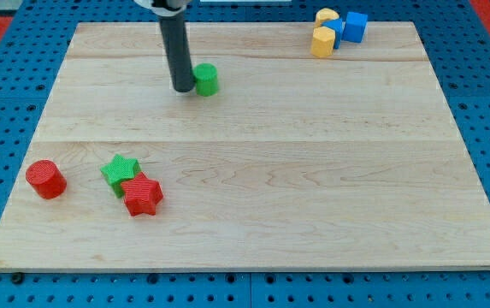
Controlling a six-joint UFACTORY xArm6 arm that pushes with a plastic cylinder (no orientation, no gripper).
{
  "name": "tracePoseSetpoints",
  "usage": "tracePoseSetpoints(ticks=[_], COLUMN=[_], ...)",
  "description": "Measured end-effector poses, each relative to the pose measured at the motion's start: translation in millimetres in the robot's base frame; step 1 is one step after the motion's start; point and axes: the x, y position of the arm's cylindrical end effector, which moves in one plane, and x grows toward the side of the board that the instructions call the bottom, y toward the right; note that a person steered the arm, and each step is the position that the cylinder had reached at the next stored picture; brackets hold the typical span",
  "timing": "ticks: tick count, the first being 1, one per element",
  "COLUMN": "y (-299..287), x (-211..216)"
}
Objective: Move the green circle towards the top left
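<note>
The green circle (206, 79) sits on the wooden board (253, 171), in its upper part and left of centre, and everything else is best placed from it. My tip (182, 87) stands just on the view's left of the green circle, touching it or very nearly so — I cannot tell which. There is no hand to open or close here: the rod holds nothing and can only push.

That placement looks awkward for the job, I judge. The goal lies up and to the view's left of the green circle, yet my tip is on that same side, so a push from here would drive the block the wrong way. The next move probably calls for going round to its lower right first.

Far to the view's right of the green circle, near the board's top edge, two yellow blocks (323, 34) and two blue blocks (355, 26) huddle together. Well below it, towards the view's bottom left, a green star (120, 171) touches a red star (143, 196) — a red cylinder (46, 180) stands apart, further left
</note>
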Motion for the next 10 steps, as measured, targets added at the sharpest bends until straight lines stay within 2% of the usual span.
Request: tracePoseSetpoints(ticks=[1, 3, 4, 6, 7, 8, 10], y=[0, 44, 89, 105, 100, 42, -1], x=[19, 28, 21, -13, 8, 1, -62])
